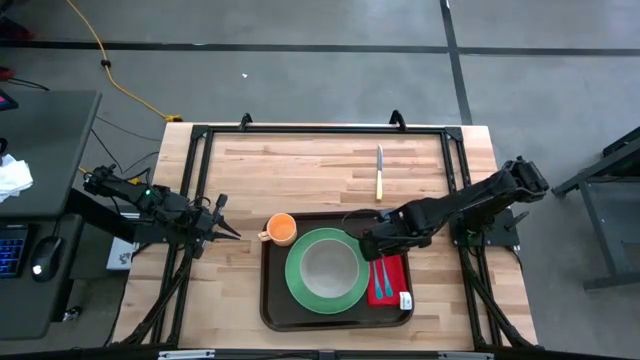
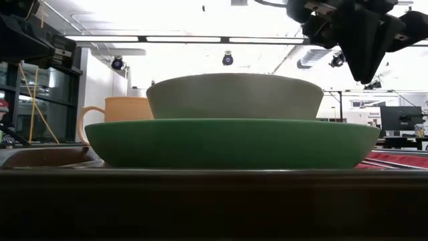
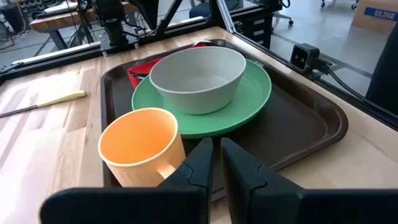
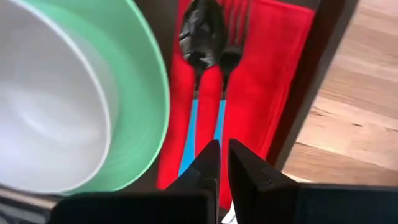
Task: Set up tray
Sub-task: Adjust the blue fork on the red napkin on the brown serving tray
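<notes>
The dark brown tray (image 1: pixel 275 292) lies on the wooden table toward its near edge. On it rests a green plate (image 1: pixel 300 288) with a grey bowl (image 1: pixel 325 266) inside, an orange cup (image 1: pixel 282 229) at the far left corner, and a red napkin (image 4: pixel 273 74) on the right. A blue-handled spoon (image 4: pixel 199 37) and fork (image 4: pixel 233 43) lie on the napkin. My right gripper (image 4: pixel 224 149) hangs shut above the napkin's far end, pointing down and touching nothing. My left gripper (image 3: pixel 216 146) waits slightly open at the table's left, just short of the cup.
A yellow-handled knife (image 1: pixel 379 172) lies on the bare wood beyond the tray. Black frame rails (image 1: pixel 320 129) run along the table's far edge and sides. A small camera (image 3: pixel 305 56) sits at the near edge. A small white tag (image 1: pixel 405 299) lies at the napkin's near corner.
</notes>
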### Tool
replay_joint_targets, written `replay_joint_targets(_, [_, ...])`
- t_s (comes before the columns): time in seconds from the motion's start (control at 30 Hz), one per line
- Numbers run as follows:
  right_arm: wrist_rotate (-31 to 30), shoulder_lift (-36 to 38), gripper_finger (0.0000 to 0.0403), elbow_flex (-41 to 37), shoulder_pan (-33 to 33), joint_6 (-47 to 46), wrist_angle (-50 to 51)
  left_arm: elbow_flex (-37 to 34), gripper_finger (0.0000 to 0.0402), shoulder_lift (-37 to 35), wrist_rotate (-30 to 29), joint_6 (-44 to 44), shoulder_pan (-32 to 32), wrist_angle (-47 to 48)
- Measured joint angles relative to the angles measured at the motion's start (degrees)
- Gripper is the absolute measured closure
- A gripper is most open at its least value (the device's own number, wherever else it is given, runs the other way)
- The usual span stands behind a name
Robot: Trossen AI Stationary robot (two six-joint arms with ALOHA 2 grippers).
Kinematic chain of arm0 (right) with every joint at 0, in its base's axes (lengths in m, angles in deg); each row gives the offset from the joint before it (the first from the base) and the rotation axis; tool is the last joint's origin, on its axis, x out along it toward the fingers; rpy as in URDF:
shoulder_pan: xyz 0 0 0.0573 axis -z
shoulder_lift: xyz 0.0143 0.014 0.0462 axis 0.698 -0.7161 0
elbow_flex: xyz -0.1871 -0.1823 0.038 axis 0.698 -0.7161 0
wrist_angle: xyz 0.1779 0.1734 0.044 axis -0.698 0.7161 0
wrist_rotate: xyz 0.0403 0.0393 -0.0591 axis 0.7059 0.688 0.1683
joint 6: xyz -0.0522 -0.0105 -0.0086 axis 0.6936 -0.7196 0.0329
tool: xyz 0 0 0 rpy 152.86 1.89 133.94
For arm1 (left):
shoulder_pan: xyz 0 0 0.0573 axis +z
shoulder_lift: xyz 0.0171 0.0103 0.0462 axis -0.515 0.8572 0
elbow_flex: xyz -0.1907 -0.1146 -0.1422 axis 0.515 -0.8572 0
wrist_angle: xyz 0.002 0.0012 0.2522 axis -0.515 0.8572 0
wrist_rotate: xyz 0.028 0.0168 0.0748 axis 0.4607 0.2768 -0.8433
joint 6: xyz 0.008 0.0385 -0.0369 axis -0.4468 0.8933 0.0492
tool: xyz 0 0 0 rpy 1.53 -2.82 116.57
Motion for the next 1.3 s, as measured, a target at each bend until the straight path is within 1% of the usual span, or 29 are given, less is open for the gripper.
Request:
replay_joint_targets(0.13, [-0.2, -1.3, 0.0395, 0.0, 0.4, -0.8, 1.5, 0.0, 0.0339, 0.0, 0.0, 0.2, 0.0, 0.0])
replay_joint_targets(0.37, [2.4, -6.3, 0.04, 0.0, 1.7, 2.9, -0.6, 0.0, 0.0339, 0.0, 0.0, 0.5, 0.0, 0.0])
replay_joint_targets(0.5, [4.5, -8.9, 0.04, 0.0, 1.9, 3.9, 0.6, 0.0, 0.0339, 0.0, 0.0, 0.5, 0.0, 0.0])
replay_joint_targets(0.63, [4.6, -11.2, 0.0399, 0.0, 1.9, 4.3, 0.3, 0.0, 0.0339, 0.0, 0.0, 0.4, 0.0, 0.0])
replay_joint_targets(0.9, [3.5, -11.8, 0.0397, 0.0, 1.9, 4.5, 0.4, 0.0, 0.0339, 0.0, 0.0, 0.4, 0.0, 0.0])
replay_joint_targets(1.07, [-1.1, -11.8, 0.04, 0.0, 1.9, 4.6, -0.2, 0.0, 0.0339, 0.0, 0.0, 0.4, 0.0, 0.0])
replay_joint_targets(1.3, [-0.8, -11.8, 0.0396, 0.0, 1.9, 4.6, -2.3, 0.0, 0.0339, 0.0, 0.0, 0.4, 0.0, 0.0])
